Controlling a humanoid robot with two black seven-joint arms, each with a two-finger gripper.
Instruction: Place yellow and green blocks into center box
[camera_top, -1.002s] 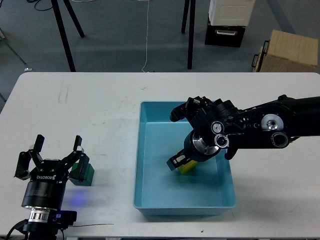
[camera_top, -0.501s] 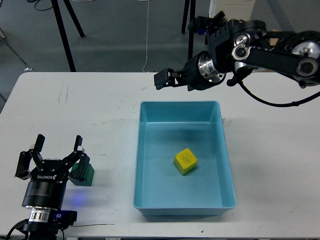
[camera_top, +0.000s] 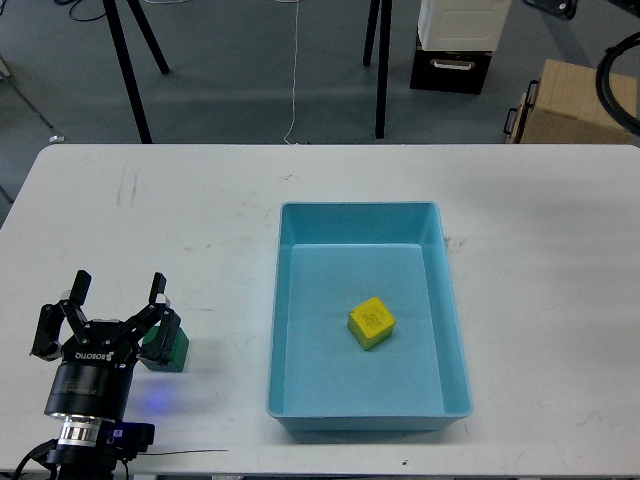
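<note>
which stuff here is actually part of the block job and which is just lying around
Part of the job:
- yellow block, already in the box
- green block, on the table by the left gripper
- blue box

Just lying about:
- cardboard box on the floor
- black and white case
- stand legs

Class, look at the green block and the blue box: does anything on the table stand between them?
Nothing visible does. The green block sits by the open left gripper, and only bare white table lies between it and the blue box. The box's raised wall must be cleared. Inside, the yellow block leaves free floor.
</note>
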